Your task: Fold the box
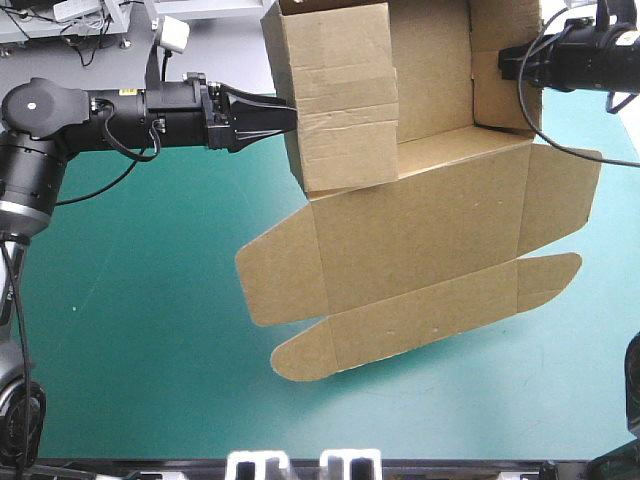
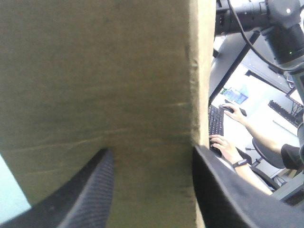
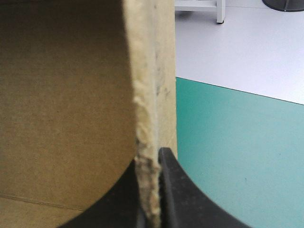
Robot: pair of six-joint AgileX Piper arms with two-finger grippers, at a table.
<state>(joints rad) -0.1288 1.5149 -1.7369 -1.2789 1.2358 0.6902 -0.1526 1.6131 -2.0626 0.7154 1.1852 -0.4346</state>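
The brown box [image 1: 420, 230] hangs tilted above the teal-green cover, with walls raised at its far end and the lid and flaps hanging toward the table's front. My left gripper [image 1: 290, 115] is at the raised left wall [image 1: 340, 100]. In the left wrist view that wall [image 2: 95, 71] fills the space between my left gripper's [image 2: 151, 149] black fingers, which stand apart on either side of its edge. My right gripper [image 1: 508, 62] is at the box's far right wall. The right wrist view shows it [image 3: 149, 164] pinched on the edge of that wall [image 3: 147, 95].
The teal-green cover [image 1: 130, 300] lies under and around the lifted box, and it shows beside the right gripper [image 3: 237, 142] too. The table's far edge runs just behind the box. My right arm [image 2: 266, 14] shows beyond the wall in the left wrist view.
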